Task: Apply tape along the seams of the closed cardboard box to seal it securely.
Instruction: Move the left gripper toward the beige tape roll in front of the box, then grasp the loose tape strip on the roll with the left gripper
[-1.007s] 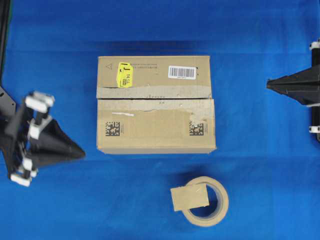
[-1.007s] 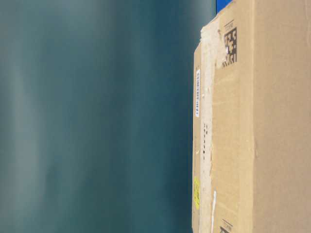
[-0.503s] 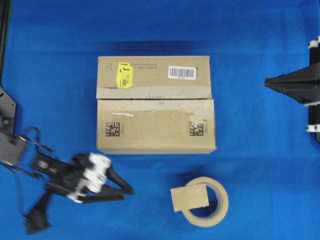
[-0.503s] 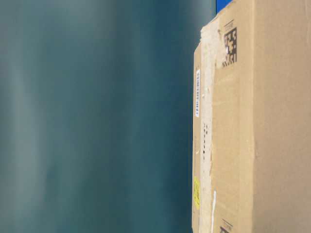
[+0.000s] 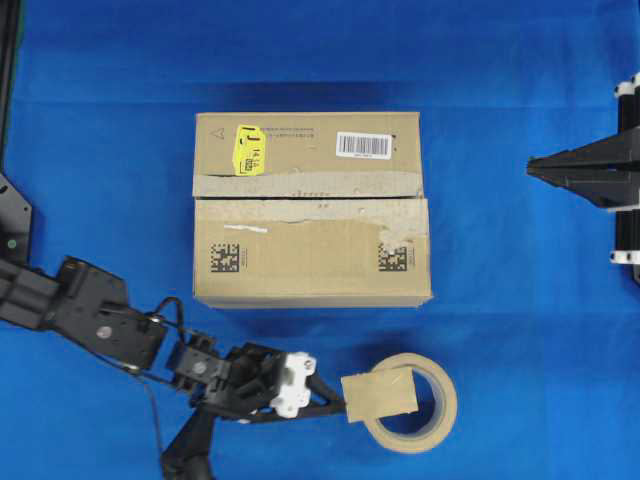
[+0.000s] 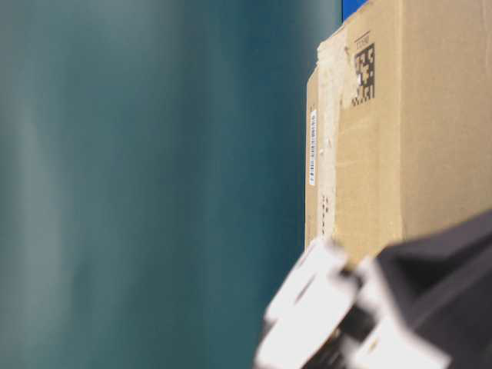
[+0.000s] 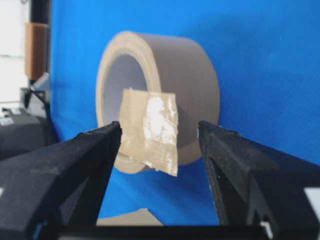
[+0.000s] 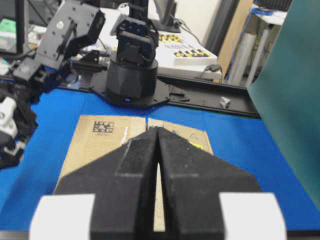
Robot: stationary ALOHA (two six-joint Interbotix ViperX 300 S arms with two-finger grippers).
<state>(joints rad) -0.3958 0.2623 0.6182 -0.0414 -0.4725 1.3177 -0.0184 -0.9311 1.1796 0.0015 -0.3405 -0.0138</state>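
Left gripper (image 7: 159,137): we see its jaws spread wide, the tape (image 7: 150,131) just beyond them.
Right gripper (image 8: 158,134): our jaws pressed together, bare table beneath.

Left pincer (image 5: 335,402) gapes wide, arm stretched low; right pincer (image 5: 532,168) is clamped closed.

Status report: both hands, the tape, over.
Left hand open, straddling the tape, no grip yet. Right hand shut, parked clear. Tape roll well away from it.
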